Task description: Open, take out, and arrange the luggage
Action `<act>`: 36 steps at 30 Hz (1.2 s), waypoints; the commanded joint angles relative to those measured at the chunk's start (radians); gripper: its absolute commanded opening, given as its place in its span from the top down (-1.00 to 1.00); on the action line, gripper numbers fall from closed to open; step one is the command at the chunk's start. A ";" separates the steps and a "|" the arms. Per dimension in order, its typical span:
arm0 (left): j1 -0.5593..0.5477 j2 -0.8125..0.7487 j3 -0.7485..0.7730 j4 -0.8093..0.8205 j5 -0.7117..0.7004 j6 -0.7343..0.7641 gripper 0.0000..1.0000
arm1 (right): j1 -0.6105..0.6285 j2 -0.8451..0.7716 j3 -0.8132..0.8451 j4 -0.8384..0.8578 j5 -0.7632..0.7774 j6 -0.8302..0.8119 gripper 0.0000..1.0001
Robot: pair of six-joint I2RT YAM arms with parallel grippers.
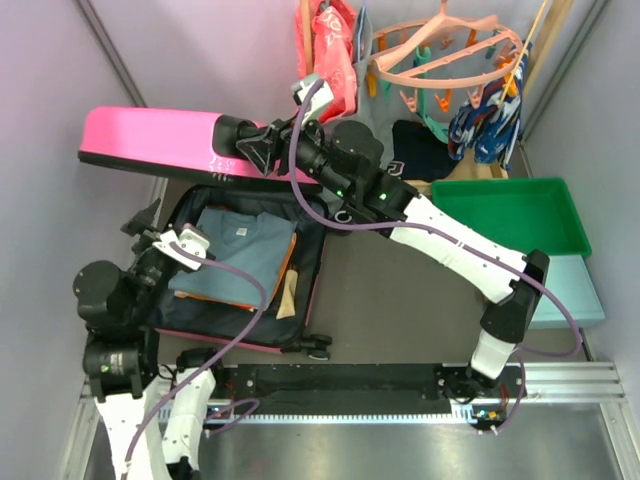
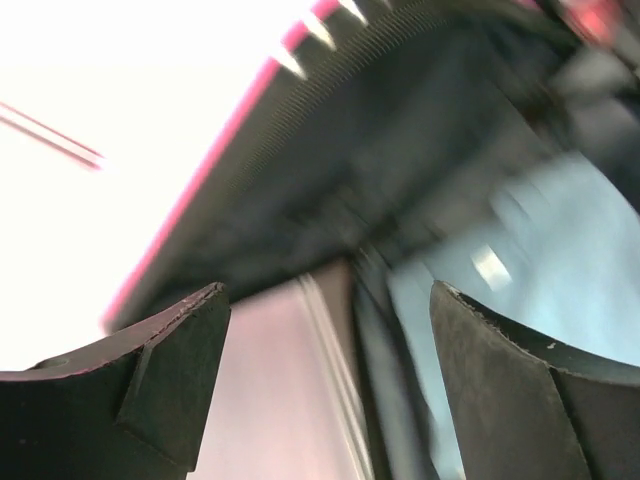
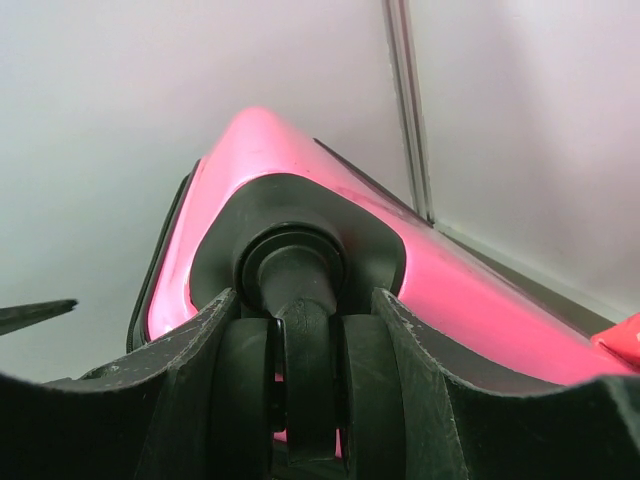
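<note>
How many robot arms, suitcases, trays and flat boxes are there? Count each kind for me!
Robot arms: 2, the left arm and the right arm
Suitcases: 1, the pink suitcase
Trays: 1, the green tray
Flat boxes: 1, the pale teal box
Total: 5

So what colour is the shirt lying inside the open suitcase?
Dusty blue. The shirt in the suitcase shows best in the top view.

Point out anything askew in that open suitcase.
The folded grey-blue shirt lies skewed in the open base of the hot-pink hard-shell suitcase, with an orange layer poking out beneath. The right gripper clamps a black wheel.
</note>
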 commanded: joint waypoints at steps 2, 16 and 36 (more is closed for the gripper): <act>-0.001 -0.063 -0.319 0.859 0.000 -0.071 -0.72 | -0.048 -0.024 -0.007 0.023 0.117 -0.033 1.00; -0.006 0.304 -0.361 1.397 0.012 0.064 -0.68 | -0.049 -0.027 -0.013 0.020 0.096 -0.043 1.00; -0.007 0.304 -0.262 1.163 -0.027 0.178 1.00 | 0.088 -0.128 -0.094 -0.333 0.437 -0.265 -0.36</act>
